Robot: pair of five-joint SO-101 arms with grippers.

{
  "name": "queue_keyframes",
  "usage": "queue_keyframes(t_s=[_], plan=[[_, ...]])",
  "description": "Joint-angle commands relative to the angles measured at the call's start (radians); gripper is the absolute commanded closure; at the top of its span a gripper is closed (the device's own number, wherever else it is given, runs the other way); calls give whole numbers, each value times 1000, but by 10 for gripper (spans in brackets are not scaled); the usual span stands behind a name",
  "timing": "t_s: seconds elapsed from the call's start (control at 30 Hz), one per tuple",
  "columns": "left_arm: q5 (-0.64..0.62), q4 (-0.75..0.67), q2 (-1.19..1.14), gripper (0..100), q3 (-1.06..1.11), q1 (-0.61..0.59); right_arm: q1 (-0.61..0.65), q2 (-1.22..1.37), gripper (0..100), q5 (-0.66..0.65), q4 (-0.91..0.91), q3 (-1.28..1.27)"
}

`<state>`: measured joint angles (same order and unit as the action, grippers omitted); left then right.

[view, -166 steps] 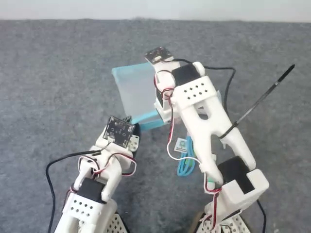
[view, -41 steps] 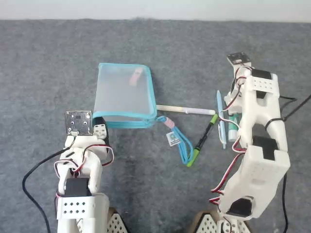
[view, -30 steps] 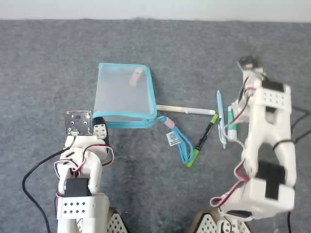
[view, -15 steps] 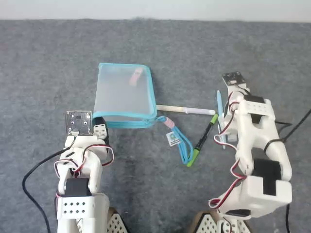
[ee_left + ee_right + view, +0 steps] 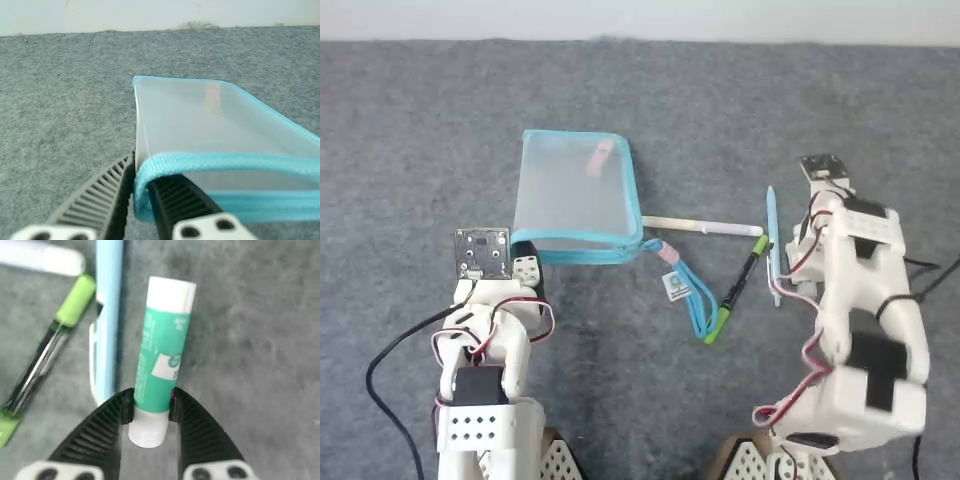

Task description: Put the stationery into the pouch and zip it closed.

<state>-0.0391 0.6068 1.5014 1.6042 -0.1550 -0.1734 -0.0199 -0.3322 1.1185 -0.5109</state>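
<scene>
Grey felt-like table covering [image 5: 410,110], pale wall strip [image 5: 640,18] running along its far edge

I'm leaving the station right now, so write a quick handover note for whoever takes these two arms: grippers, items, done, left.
Left gripper: shut on the near blue rim of the pouch.
Right gripper: shut on the glue stick, beside the light blue pen.
Outside the pouch, on the table: white pen, green pen and the light blue pen.
Done: one pink item shows through the pouch wall.
Left: load the glue stick and three pens, then zip the pouch closed.
</scene>
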Motion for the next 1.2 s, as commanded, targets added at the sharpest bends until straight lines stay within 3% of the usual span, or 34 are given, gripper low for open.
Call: queue_keyframes(t_s=[0.0, 0.23, 0.43, 0.7, 1.17], plan=[[2, -32, 2, 988, -21, 26, 81, -265, 991, 8, 150, 3], [5, -32, 2, 988, -12, 91, 450, -700, 991, 6, 430, 3], [6, -29, 2, 988, -12, 196, 782, -754, 991, 14, 501, 5], [34, -28, 0, 988, -10, 325, 812, -595, 991, 12, 501, 115], [35, -28, 2, 988, -10, 333, 794, -176, 991, 80, 501, 417]])
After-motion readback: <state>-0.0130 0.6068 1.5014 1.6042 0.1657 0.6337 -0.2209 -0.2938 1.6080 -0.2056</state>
